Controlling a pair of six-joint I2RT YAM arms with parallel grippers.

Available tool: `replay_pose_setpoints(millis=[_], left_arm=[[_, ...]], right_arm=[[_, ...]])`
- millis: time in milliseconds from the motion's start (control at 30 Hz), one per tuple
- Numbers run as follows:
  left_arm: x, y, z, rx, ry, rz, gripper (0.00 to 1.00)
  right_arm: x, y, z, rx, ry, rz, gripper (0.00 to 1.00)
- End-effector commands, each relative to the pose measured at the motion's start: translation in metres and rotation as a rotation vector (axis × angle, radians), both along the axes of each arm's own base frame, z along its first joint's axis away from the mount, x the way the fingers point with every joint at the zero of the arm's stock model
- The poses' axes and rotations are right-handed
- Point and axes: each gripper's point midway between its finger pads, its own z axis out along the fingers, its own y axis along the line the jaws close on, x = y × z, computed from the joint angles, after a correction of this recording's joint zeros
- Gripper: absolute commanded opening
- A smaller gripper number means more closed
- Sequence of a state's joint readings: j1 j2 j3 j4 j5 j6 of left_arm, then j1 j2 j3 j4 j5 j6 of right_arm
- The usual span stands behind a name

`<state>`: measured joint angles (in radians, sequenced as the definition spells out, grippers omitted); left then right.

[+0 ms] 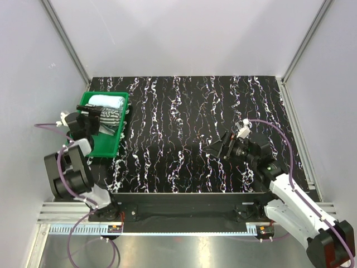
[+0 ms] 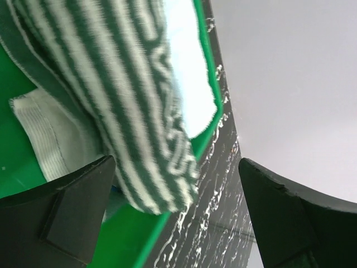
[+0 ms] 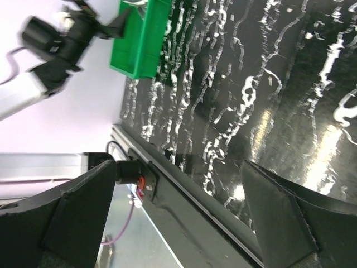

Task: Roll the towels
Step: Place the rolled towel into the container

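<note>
- From above, the green tray (image 1: 106, 146) sits at the left edge of the black marbled desk (image 1: 184, 111). Both towels lie inside it. The light blue towel (image 1: 107, 101) is at the far end, and the striped towel (image 1: 113, 117) is just nearer, touching it.
- The same view puts the left jaws over the tray's left side, beside the striped towel and partly hiding it. How wide they stand is hard to read from up there.
- The left wrist view settles it: the two dark fingers (image 2: 72, 206) are spread wide and pinch nothing. The striped towel's rounded end hangs between them, close to one finger; whether it touches I cannot tell.
- This close view best shows the towel's patterned edge band and a white ribbed patch (image 2: 42, 139) under the bundle. The blue towel is a bright, washed-out area behind.
- The right jaws hover over the middle-right of the desk, well apart from the tray. The right wrist view shows their fingers (image 3: 295, 223) spread wide with nothing between.
- That view shows the desk's front rail (image 3: 167, 173) with a cable (image 3: 124, 223). It also shows the tray and left arm (image 3: 50, 44) side-on, far off.
</note>
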<state>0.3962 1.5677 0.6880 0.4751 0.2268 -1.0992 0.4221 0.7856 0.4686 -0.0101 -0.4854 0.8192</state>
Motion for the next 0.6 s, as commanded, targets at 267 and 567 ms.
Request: replay_pose_setpoints(millis=[267,567], left_arm=[[-0.073,0.007,0.063,0.262,0.086,0.031,0.99],[-0.134,-0.005,0.079,0.688,-0.108,0.103,0.97]], right_arm=[[-0.001,-0.01,0.021,-0.098,-0.094,0.004,1.0],[-0.004,-0.019,0.038,-0.17,-0.178,0.003,1.0]])
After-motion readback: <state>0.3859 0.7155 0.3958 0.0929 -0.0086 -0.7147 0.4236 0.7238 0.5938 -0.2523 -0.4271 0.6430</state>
